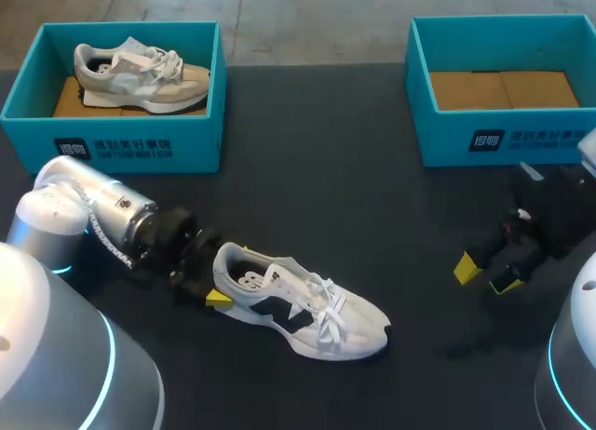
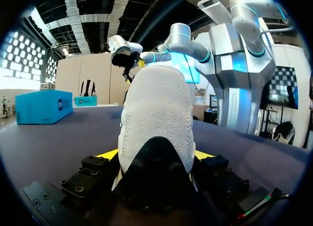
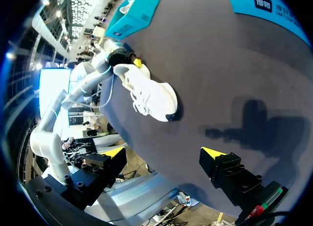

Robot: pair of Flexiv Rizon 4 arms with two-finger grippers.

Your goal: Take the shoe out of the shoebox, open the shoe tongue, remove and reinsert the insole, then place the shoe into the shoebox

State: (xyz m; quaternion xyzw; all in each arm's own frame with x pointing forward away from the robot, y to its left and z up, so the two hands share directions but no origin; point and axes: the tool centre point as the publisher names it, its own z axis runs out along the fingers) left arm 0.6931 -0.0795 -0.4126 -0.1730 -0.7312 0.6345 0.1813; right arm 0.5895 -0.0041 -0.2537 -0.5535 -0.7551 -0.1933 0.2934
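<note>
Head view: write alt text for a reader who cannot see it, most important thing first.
The left gripper is shut on the heel of a white shoe lying on the dark table, while the right gripper hangs open at the right. Behind, the left teal shoebox holds a beige shoe; the right teal shoebox shows bare cardboard.

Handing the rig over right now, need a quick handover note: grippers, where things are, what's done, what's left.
Left gripper: fingers shut on the heel of the white shoe, which lies on the table, toe pointing toward the right arm.
Right gripper: open, holding nothing, above the table near the right box.
Right box: nothing in it. Left box: holds a beige shoe.
Done: white shoe is out of a box.
Left: laces look tied, so the tongue is likely not opened; insole out and back in; shoe into the box.
</note>
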